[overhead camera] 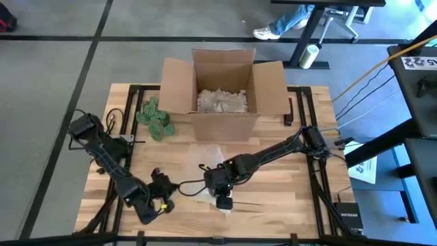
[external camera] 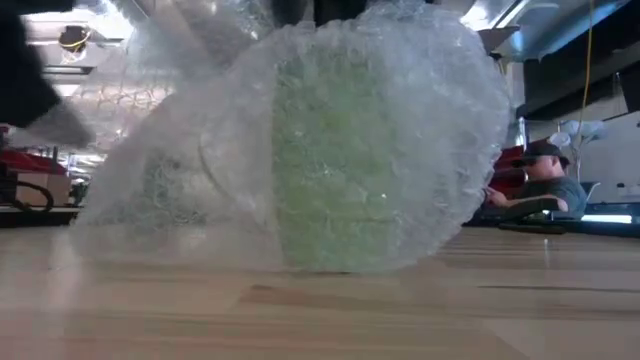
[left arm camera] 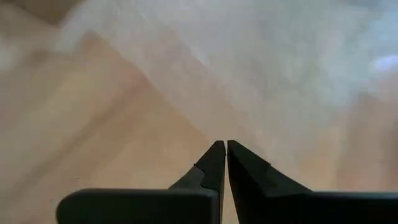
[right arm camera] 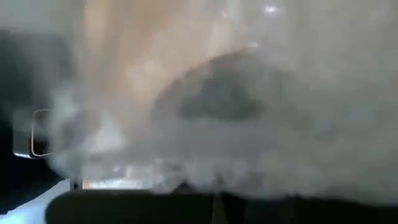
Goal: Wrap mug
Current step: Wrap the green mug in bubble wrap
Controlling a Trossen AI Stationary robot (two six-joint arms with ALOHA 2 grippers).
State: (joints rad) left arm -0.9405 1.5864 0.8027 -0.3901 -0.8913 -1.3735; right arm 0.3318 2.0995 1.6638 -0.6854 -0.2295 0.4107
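Note:
A green mug stands on the wooden table near its front edge, swathed in clear bubble wrap. In the high view the wrap lies between the two arms. My left gripper is shut at the wrap's left edge, low over the table. My right gripper hangs over the wrapped mug. Its wrist view is filled with bubble wrap, which hides the gripper's front end. My left gripper holds nothing between its two fingertips, coming almost level from the table's left side. The sheet lies beyond and below the tips.
An open cardboard box with pale filler stands at the table's far middle. A green crumpled bundle lies left of it. Bare wood stretches on the near right. A person sits in the room beyond the table.

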